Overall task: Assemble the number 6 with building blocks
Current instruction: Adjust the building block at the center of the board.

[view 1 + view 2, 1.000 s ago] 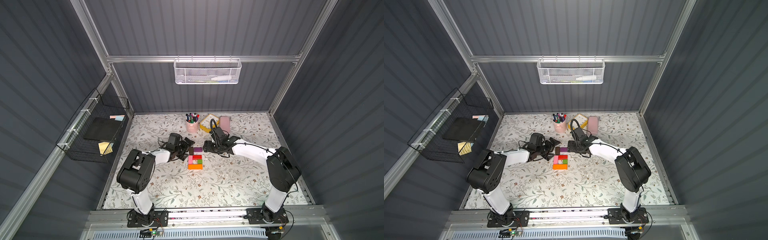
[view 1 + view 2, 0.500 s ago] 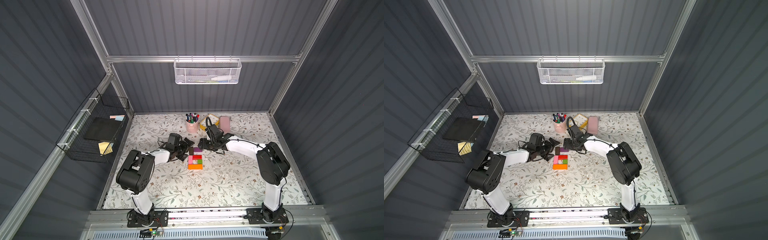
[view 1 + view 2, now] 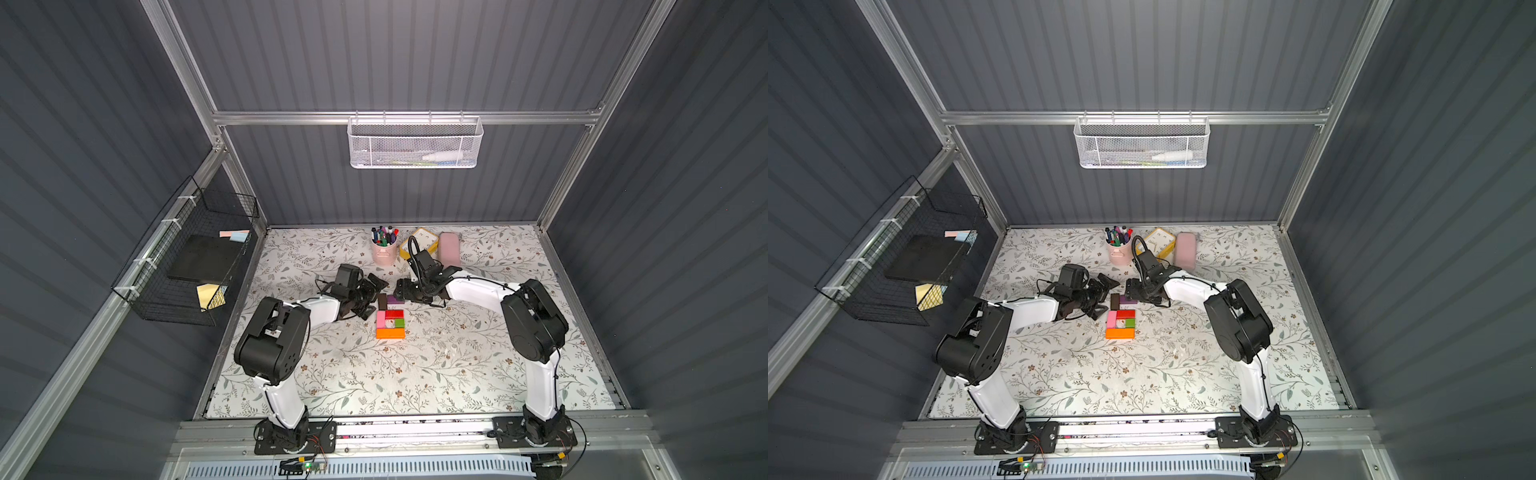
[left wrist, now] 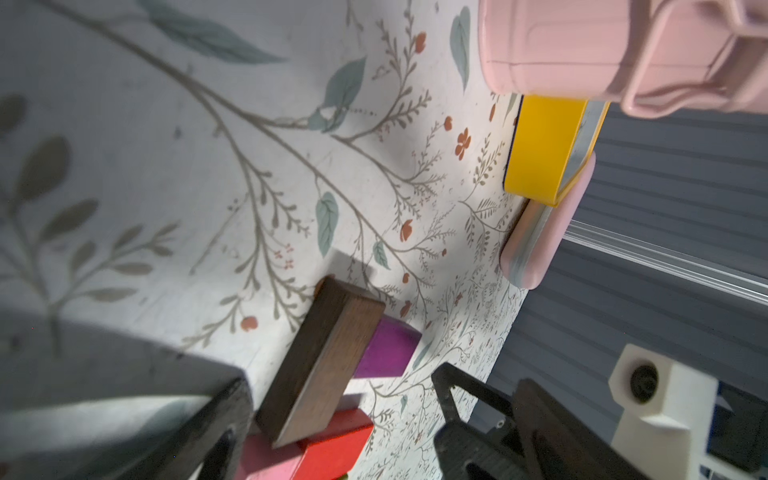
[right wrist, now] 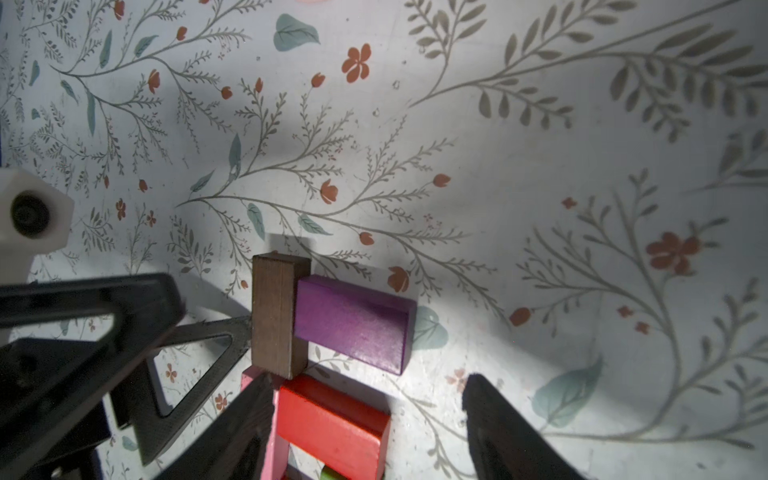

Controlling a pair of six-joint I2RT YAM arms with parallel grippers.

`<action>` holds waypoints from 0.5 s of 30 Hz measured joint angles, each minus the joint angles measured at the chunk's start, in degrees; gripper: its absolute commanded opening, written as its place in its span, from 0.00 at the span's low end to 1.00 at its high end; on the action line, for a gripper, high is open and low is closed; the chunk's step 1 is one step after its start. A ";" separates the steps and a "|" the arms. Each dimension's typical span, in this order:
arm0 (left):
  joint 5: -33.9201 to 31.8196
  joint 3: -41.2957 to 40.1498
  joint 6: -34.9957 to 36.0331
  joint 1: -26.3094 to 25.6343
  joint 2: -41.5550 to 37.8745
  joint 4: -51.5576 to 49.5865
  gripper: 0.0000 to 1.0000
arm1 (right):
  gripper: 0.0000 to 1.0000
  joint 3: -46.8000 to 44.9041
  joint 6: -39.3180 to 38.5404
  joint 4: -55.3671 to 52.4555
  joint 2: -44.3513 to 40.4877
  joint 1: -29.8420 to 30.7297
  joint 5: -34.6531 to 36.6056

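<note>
Purple piece: the short purple rectangular block (image 5: 353,324) sits mid-frame in the right wrist view. It's butted up against the dark brown rectangular block (image 5: 276,316) and a bit skewed.
Number 6: the number 6 (image 3: 392,316) is in the middle of both top views, on the floral-print mat (image 3: 457,365). The pink block (image 3: 380,319) sits below the brown one as the spine. Then there's the red block (image 3: 1125,314), the small green cube (image 3: 1130,323) and the long orange bar (image 3: 390,333) along the bottom. Looks basically built to me.
Right claw: the right gripper (image 5: 370,380) is spread apart, gripping nothing, tips just short of purple.
Left claw: the left gripper (image 4: 338,386) gapes wide and empty. One finger (image 5: 216,326) seems to touch brown's side.
Handling: I'm guessing light, rigid, painted wood with slick faces, so they'll skid if nudged.
Where to grab: I'd pinch purple across its two long flat sides, near the middle.
</note>
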 measured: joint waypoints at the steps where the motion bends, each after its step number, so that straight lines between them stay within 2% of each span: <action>1: 0.00 0.81 0.35 0.22 0.57 -0.31 0.99 | 0.74 0.02 -0.02 0.24 0.13 -0.02 -0.39; 15: 0.04 6.03 2.56 0.74 4.85 -0.55 0.99 | 0.74 0.35 -0.13 1.51 1.68 -0.09 -3.34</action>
